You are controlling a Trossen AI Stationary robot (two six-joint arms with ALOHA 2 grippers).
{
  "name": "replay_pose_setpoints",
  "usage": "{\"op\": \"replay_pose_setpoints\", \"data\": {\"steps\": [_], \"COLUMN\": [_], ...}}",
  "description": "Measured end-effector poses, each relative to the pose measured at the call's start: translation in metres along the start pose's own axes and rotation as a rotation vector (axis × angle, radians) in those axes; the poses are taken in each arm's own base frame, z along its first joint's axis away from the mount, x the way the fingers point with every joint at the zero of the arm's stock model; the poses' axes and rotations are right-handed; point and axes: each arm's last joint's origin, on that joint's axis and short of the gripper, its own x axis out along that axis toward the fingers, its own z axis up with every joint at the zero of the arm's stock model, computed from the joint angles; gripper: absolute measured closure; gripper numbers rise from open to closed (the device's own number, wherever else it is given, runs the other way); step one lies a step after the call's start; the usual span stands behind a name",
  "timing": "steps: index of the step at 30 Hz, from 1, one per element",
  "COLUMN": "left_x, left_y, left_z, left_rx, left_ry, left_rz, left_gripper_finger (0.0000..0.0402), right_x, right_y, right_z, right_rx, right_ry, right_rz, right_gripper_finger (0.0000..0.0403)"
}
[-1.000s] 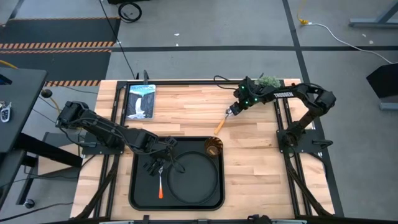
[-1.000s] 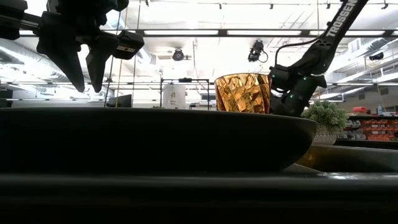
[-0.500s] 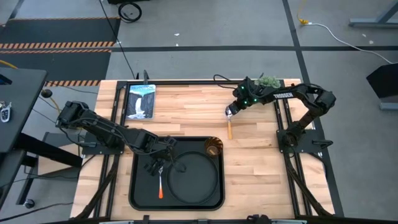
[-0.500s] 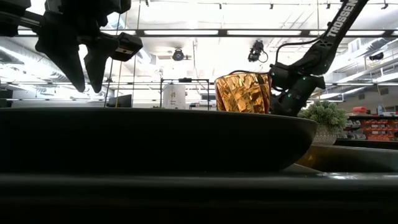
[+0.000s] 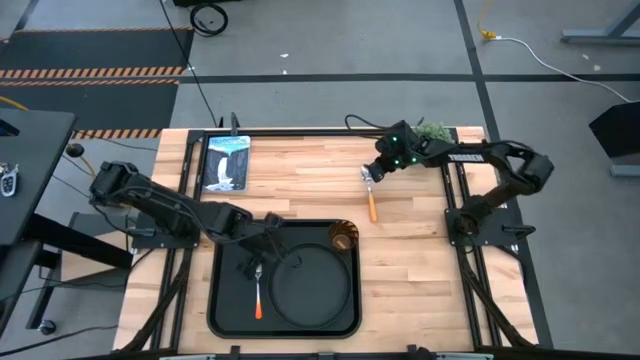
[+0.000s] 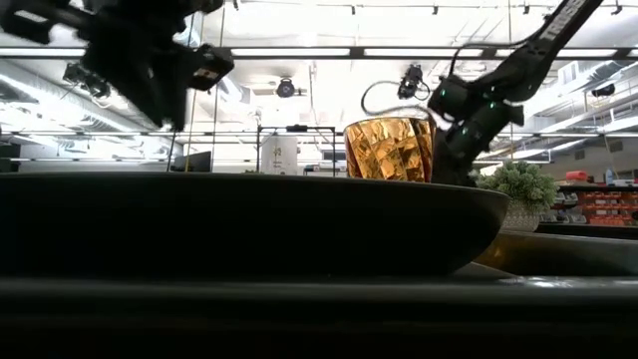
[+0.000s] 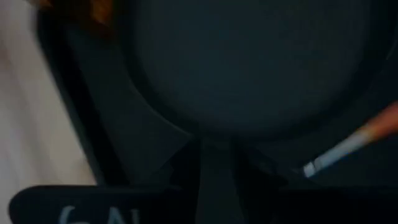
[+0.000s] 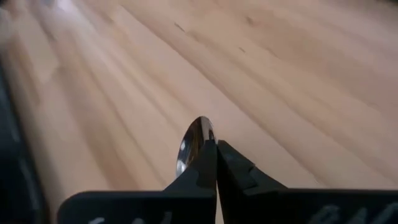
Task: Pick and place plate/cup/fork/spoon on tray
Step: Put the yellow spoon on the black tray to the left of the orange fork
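A translucent amber faceted cup (image 6: 389, 150) stands past the wide dark rim of the round black plate (image 6: 249, 224) filling the foreground. A dark arm hangs blurred at ten o'clock; another at two o'clock, beside a small green plant (image 6: 520, 184).

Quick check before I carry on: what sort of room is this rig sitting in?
Probably a lab or workshop rather than a kitchen: the butcher-block table stands on a bare concrete floor with hazard-striped matting, and the low view shows open ceiling strip lights and storage shelves behind.

Dark jointed arms, green lights
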Motion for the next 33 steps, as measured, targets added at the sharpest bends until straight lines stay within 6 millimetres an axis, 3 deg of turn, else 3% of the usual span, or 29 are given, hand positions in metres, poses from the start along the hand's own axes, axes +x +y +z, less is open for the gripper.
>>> {"op": "replay_pose_setpoints", "data": {"steps": [9, 14, 23, 28, 33], "left_x": [-0.008, -0.013, -0.02, -0.018, -0.007], "left_y": [0.036, 0.067, 0.098, 0.103, 0.105], "left_z": [0.013, 0.014, 0.018, 0.026, 0.033], "left_rx": [-0.228, -0.493, -0.723, -0.803, -0.829], "left_ry": [-0.223, -0.345, -0.558, -0.667, -0.719], "left_rz": [0.164, 0.295, 0.249, 0.228, 0.212], "left_gripper_finger": [0.0308, 0.0308, 0.0298, 0.0262, 0.0219], "right_x": [-0.044, -0.067, -0.112, -0.123, -0.119], "right_y": [0.042, 0.069, 0.117, 0.146, 0.167], "right_z": [0.008, 0.006, -0.011, -0.02, -0.025], "right_rx": [-0.134, -0.198, -0.329, -0.396, -0.402], "right_ry": [-0.177, -0.289, -0.473, -0.594, -0.696], "right_rz": [0.041, 0.084, 0.181, 0.232, 0.22], "right_gripper_finger": [0.0402, 0.0402, 0.0403, 0.0403, 0.0403]}}
